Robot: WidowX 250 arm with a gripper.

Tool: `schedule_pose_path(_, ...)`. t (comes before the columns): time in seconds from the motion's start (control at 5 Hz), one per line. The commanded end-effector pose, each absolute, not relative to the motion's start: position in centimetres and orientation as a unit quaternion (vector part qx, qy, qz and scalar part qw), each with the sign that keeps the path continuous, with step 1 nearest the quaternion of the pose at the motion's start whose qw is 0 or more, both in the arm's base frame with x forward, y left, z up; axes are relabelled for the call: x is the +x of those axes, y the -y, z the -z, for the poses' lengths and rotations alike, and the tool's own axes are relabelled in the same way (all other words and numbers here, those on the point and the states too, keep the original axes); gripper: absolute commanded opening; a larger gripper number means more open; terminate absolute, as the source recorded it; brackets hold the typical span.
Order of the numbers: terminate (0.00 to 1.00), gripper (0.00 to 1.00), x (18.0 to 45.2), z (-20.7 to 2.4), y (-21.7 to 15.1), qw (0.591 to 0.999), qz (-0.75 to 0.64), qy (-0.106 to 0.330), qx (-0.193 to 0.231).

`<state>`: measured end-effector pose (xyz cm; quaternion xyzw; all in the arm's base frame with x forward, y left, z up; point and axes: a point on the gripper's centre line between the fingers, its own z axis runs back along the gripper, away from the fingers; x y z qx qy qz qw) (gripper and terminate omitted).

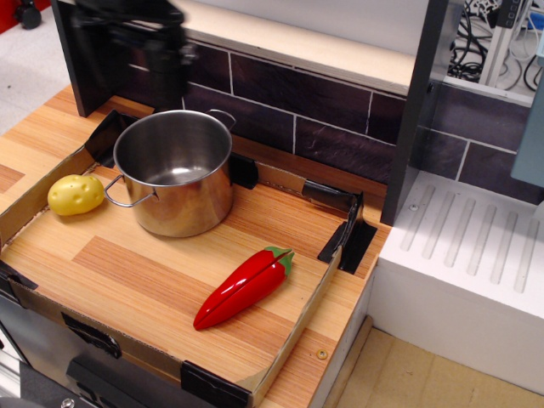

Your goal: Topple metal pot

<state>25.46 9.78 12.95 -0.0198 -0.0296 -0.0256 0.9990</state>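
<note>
Upright on the wooden, cardboard-edged tray (170, 280), toward its back left: shiny stainless-steel cylindrical pot (176, 183), open mouth up, one thin wire loop handle (125, 194) toward the left front, the other just visible behind the rim at the back. Just left of the pot, near the handle but apart from it: small yellow plastic potato (75, 195). Well apart to the front right, lying diagonally: glossy red chili pepper with green stem (243, 286). Above and behind the pot at the upper left, against the dark tiled wall (323, 110): black robot gripper (132, 47), heavily blurred, clear of the pot; fingers' spacing impossible to tell.
</note>
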Motion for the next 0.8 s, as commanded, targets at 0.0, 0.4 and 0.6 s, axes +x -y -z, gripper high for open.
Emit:
schedule_pose_path(0.0,0.00,1.00,27.5,-11.4,-13.4,0.998,0.020,0.055,0.030)
schedule_pose_path(0.4,0.00,1.00,29.2,-8.5,-13.7,0.998,0.025,0.038,0.033)
schedule_pose_path(0.6,0.00,1.00,29.7,-7.6,-13.7,0.998,0.030,0.040,0.043)
